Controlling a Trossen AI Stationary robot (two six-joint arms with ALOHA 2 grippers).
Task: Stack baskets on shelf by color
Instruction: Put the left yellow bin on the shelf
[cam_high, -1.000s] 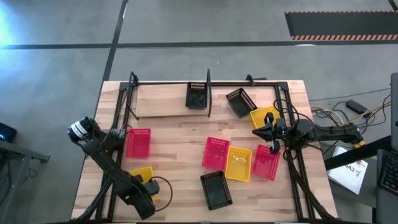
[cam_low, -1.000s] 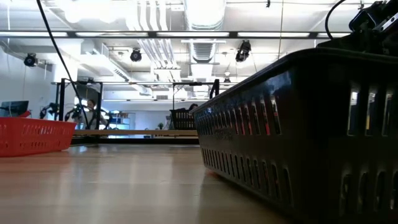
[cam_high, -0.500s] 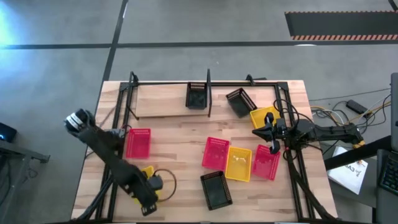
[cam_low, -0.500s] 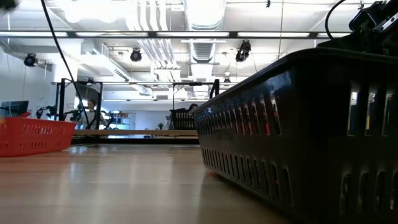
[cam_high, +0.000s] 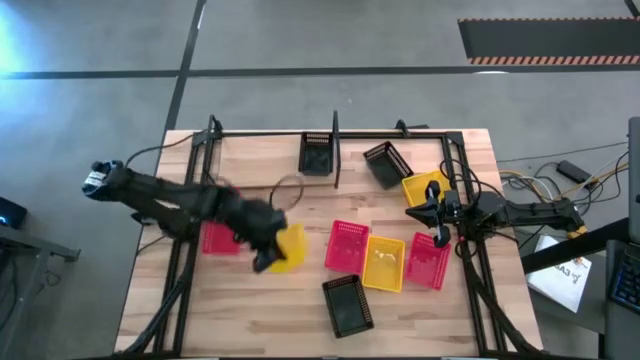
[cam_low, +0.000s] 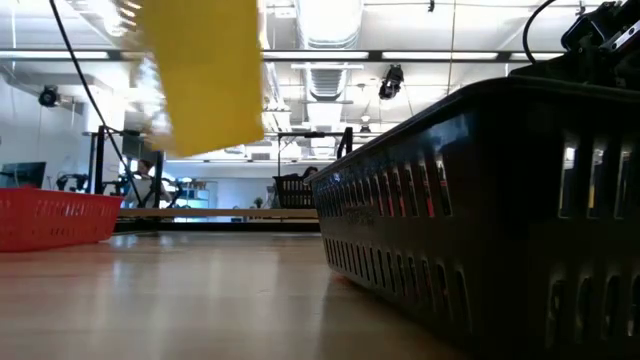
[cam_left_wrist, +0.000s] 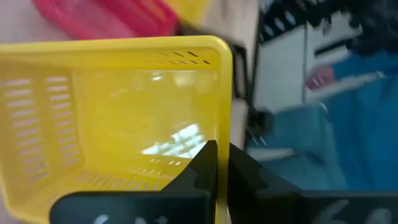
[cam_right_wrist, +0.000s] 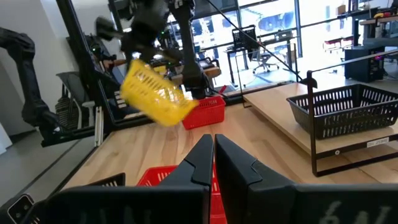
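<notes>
Holding a yellow basket (cam_high: 289, 248) up in the air over the table's middle, the left gripper (cam_left_wrist: 217, 163) pinches its thin rim tight. It looks light and bendy, so the rim is a good place to grab.

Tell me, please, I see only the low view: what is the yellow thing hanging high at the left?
Observer: A yellow basket. The left gripper is shut on its rim, holding it above the table.
Operator: Where is the right arm?
Observer: The right gripper waits shut and empty at the table's right side.
Operator: What stands by the shelf's middle post?
Observer: One black basket, upright on the shelf.
</notes>
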